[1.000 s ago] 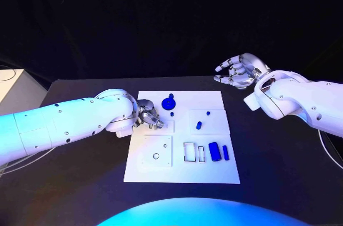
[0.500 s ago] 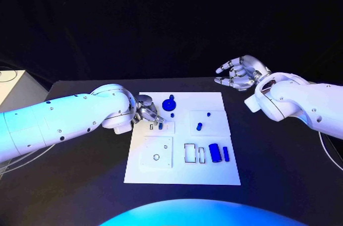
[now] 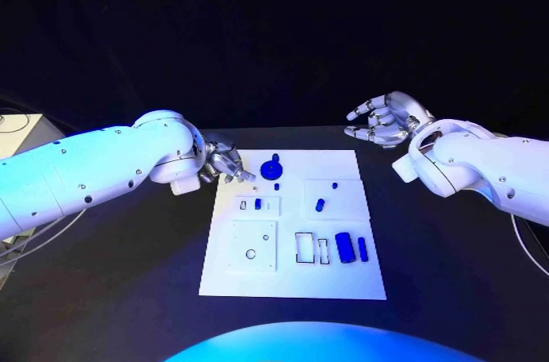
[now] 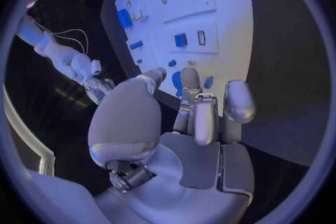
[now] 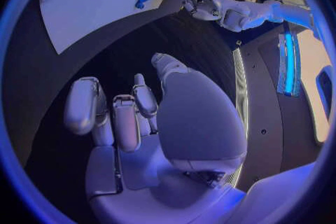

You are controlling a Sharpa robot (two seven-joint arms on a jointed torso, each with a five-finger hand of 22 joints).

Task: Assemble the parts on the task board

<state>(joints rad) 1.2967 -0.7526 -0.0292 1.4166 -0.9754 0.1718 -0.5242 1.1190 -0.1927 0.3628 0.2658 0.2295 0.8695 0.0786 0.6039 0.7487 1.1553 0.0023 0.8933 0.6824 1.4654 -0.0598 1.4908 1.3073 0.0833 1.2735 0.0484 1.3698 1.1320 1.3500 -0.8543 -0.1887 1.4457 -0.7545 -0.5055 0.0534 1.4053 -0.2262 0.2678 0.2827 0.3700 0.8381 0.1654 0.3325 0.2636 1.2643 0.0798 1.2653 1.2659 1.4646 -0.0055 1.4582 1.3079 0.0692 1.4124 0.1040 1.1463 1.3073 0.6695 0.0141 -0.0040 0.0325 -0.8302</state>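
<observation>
The left hand [image 3: 225,165] hovers at the task board's [image 3: 343,276] far-left corner, fingers loosely curled, holding nothing. The right hand [image 3: 383,120] is raised over the black desk [image 3: 446,251] beyond the board's far-right corner, fingers apart and empty. On the white board, centre of desk: a round blue part [image 3: 271,170] near the far edge, small blue parts [image 3: 259,202] mid-board (one by a slot), and two blue parts lying flat at the near right, beside rect. cut-outs.
</observation>
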